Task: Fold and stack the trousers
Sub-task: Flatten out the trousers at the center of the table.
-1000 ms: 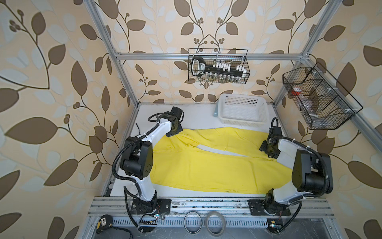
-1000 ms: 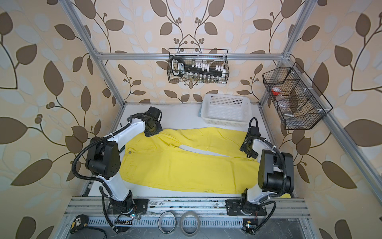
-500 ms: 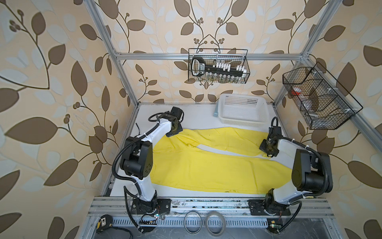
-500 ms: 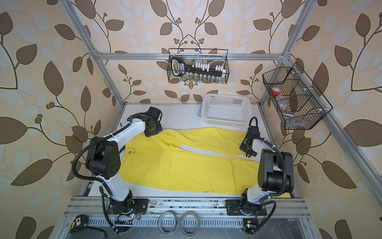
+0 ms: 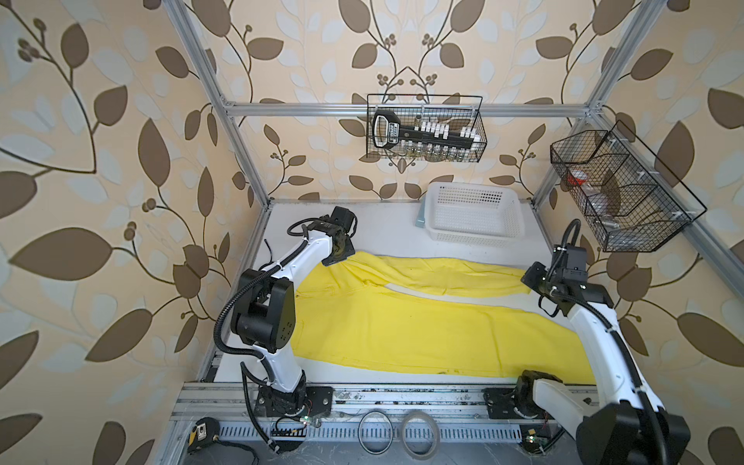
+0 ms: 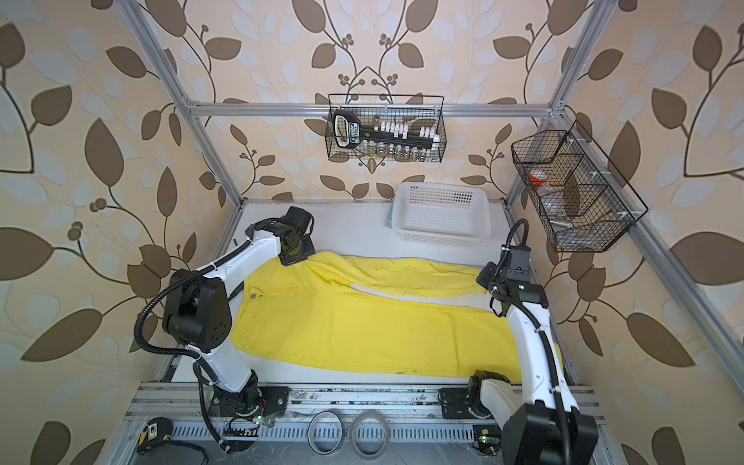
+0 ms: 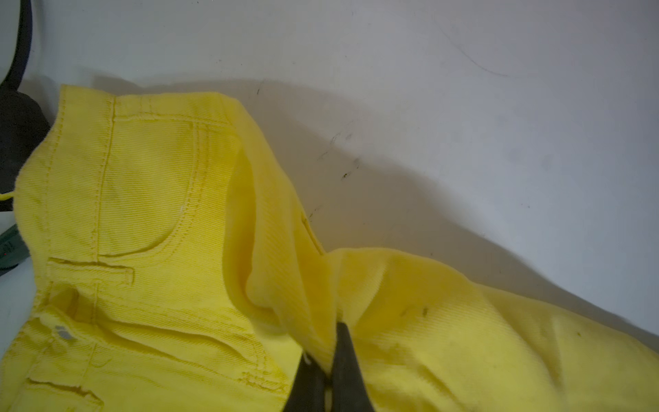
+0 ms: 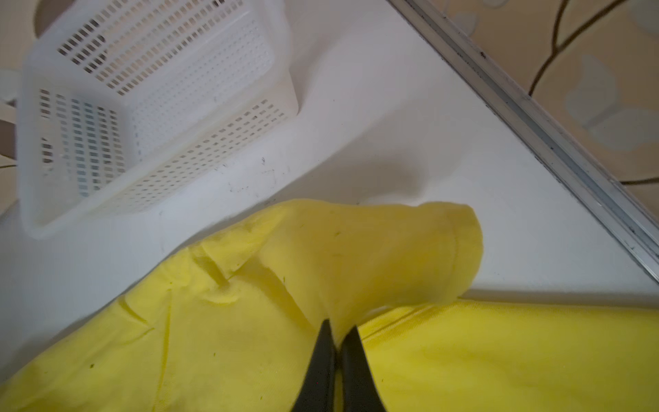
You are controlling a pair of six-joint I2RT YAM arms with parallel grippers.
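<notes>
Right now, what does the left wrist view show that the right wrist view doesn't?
Left wrist only: the waistband, pocket and belt loop of the trousers, with the left gripper shut on a fold there. Right wrist only: the basket, the rail and a leg hem, with the right gripper shut on that leg. Both: yellow cloth pinched between shut jaws, over the white table.

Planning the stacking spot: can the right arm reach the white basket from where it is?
Probably yes: only bare table lies between the right gripper and the white basket, but the gripper is shut on the trousers at a leg end.
</notes>
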